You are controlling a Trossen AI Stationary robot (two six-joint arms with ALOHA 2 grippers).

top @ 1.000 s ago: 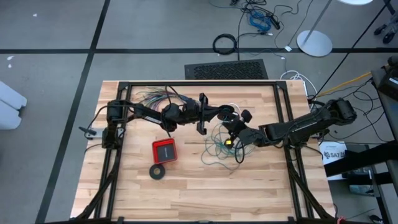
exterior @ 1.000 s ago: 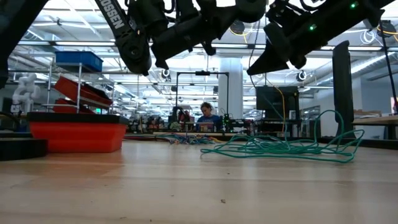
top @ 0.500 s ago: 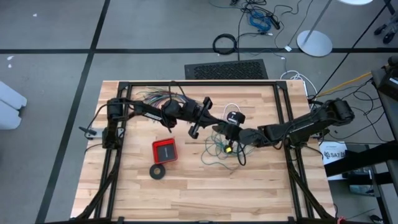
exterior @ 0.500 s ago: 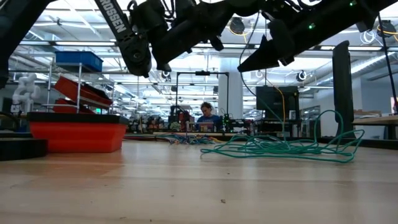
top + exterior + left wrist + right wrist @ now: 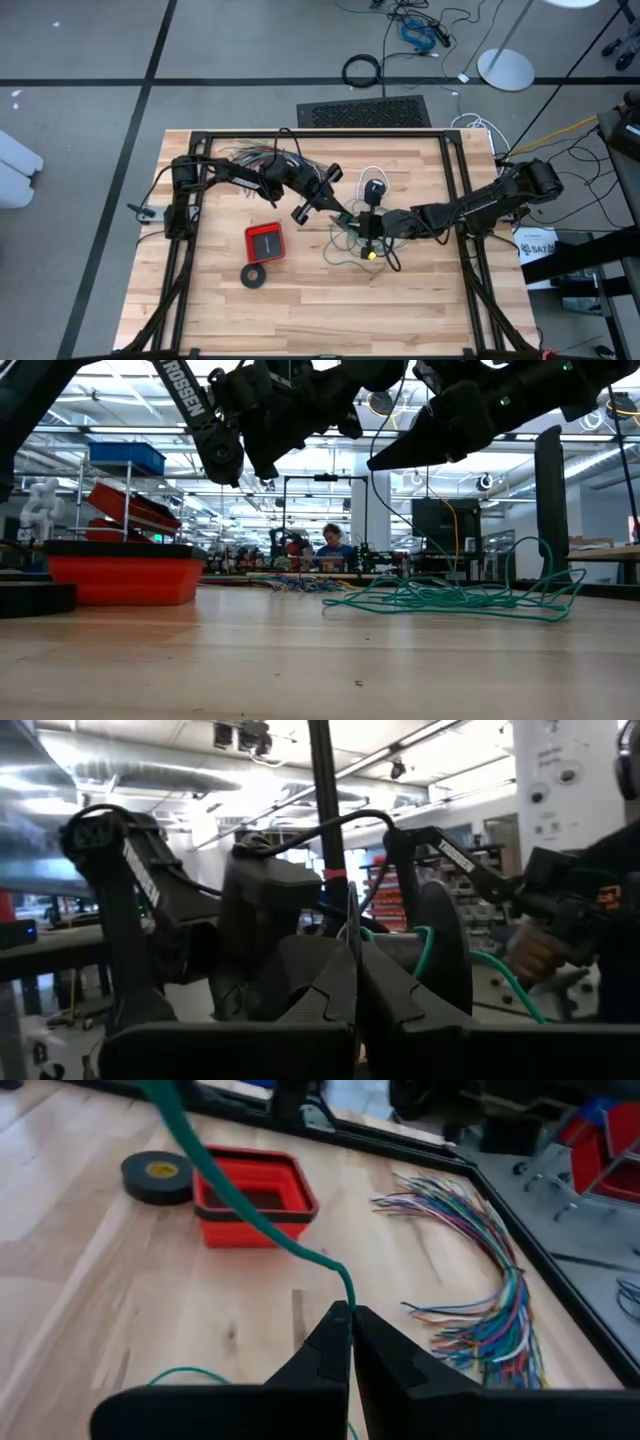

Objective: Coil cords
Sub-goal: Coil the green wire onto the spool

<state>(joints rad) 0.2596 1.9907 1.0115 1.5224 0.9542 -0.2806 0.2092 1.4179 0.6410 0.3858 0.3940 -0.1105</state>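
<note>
The teal wire (image 5: 352, 243) lies as a loose tangle (image 5: 450, 597) on the table's middle, with strands rising to both grippers. My left gripper (image 5: 345, 214) and my right gripper (image 5: 360, 226) are shut and stand tip to tip above the tangle. The left one (image 5: 355, 948) faces the right arm. The right one (image 5: 350, 1315) faces the red tray. A loop of white cord (image 5: 369, 171) lies just beyond them, partly under the right arm. My left gripper pinches a thin strand (image 5: 353, 920) at its fingertips, and teal wire (image 5: 425, 935) curves away beside them. The fingers point about level toward the table's right. My right gripper pinches the teal wire (image 5: 347, 1292) at its fingertips, slanting down toward the table's left. The strand runs off clear of the table.
A red tray (image 5: 265, 242) and a black tape ring (image 5: 253, 275) sit left of the tangle, toward the near side. A fanned bundle of many-coloured wires (image 5: 262, 156) lies at the far left under the left arm. A black frame (image 5: 455, 190) borders the table.
My left gripper has swung about at its wrist toward the near edge and the tangle, staying shut. My right gripper has gone a little toward the table's left edge and rolled, staying shut on the teal wire. The tangle on the table has kept its shape.
</note>
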